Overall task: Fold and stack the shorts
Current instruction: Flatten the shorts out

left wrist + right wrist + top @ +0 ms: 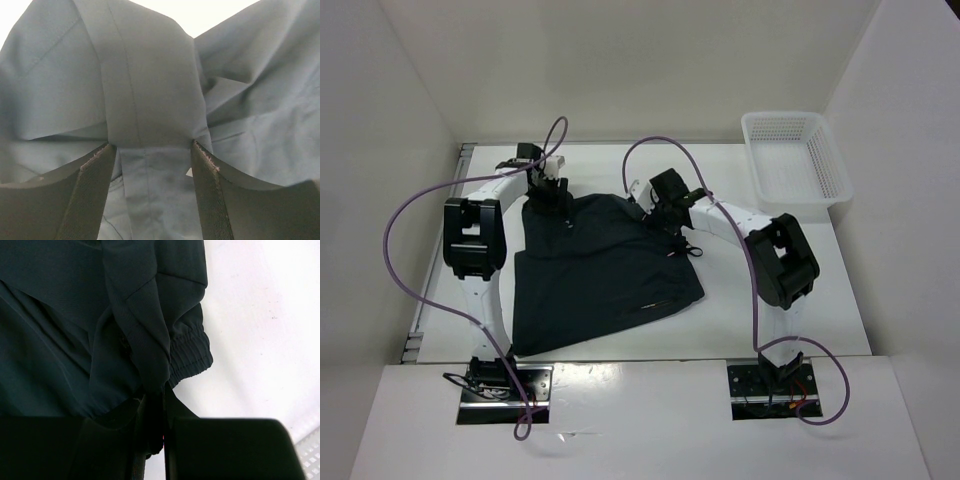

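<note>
The dark shorts [600, 270] lie spread on the white table between the two arms, with the near hem toward the arm bases. My left gripper [552, 192] is at their far left corner. In the left wrist view its jaws [151, 145] stand part way apart with a wide fold of the cloth [145, 90] lying between the pads, not yet gripped, and creases spread from both tips. My right gripper [655, 210] is at the far right corner. It is shut [162, 395] on a bunched fold of the shorts [140, 335] beside the elastic waistband [190, 352]. The thin drawstring [692, 250] trails off the right edge.
A white mesh basket [825, 160] stands at the far right of the table, apart from the shorts. White walls close in the table on the left, far and right sides. Purple cables loop over both arms.
</note>
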Robot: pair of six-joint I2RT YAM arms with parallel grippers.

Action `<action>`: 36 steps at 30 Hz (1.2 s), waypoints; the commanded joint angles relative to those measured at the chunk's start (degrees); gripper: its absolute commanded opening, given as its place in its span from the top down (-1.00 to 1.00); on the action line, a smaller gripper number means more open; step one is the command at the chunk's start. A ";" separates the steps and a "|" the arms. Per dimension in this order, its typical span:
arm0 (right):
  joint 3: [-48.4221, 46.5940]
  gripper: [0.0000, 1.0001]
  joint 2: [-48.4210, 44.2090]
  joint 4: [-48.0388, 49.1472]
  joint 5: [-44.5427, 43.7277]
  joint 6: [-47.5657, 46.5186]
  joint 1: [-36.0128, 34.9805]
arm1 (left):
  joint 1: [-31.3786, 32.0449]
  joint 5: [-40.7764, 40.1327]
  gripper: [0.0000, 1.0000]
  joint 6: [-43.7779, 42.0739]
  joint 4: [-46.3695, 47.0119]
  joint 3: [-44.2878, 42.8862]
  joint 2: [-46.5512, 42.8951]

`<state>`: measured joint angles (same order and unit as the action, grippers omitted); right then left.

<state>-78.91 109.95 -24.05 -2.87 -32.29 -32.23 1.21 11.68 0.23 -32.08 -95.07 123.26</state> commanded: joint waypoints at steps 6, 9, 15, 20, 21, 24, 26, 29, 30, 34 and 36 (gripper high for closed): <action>-2.47 1.00 1.49 0.67 -0.47 -0.49 0.15 | -0.69 -0.17 -0.28 -0.23 0.00 -1.79 0.58; -3.00 1.00 1.49 0.67 -0.47 -0.49 0.15 | -0.69 -0.78 -0.22 -0.23 -0.01 -1.26 0.58; -3.00 1.00 1.49 0.67 -1.78 -1.01 0.15 | -0.69 -2.62 0.48 -0.23 -0.01 -3.01 1.10; -3.70 1.00 1.49 2.26 -3.72 -1.02 0.15 | -0.69 -3.16 1.00 -0.23 -0.70 -4.25 -1.71; -4.49 1.00 1.49 2.26 -3.72 -1.02 0.15 | -0.69 -2.55 1.00 -0.23 -0.71 -4.25 -2.41; -6.07 1.00 1.49 2.26 -6.00 -1.54 0.15 | -0.69 -2.54 1.00 -0.23 -2.63 -6.26 -5.04; -7.55 1.00 0.97 2.26 -6.71 -1.54 1.37 | -0.69 -3.24 1.00 -0.23 -3.16 -8.54 -6.80; -8.71 1.00 0.97 2.26 -6.71 -2.07 4.01 | -2.09 -4.83 1.00 -0.23 -4.83 -11.80 -9.53; -8.71 1.00 0.44 2.26 -7.49 -2.94 5.15 | -2.88 -5.61 1.00 -0.23 -5.54 -14.42 -10.58; -7.31 1.00 -0.08 2.87 -8.02 -3.48 7.44 | -3.59 -7.98 1.00 -0.23 -6.16 -19.70 -12.17; -7.31 1.00 -0.70 3.39 -8.02 -3.48 7.44 | -3.59 -7.99 1.00 -0.23 -7.30 -20.33 -13.65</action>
<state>-85.17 111.07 -22.96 -9.23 -34.63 -25.26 -2.15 5.63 0.23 -37.52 -112.90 113.62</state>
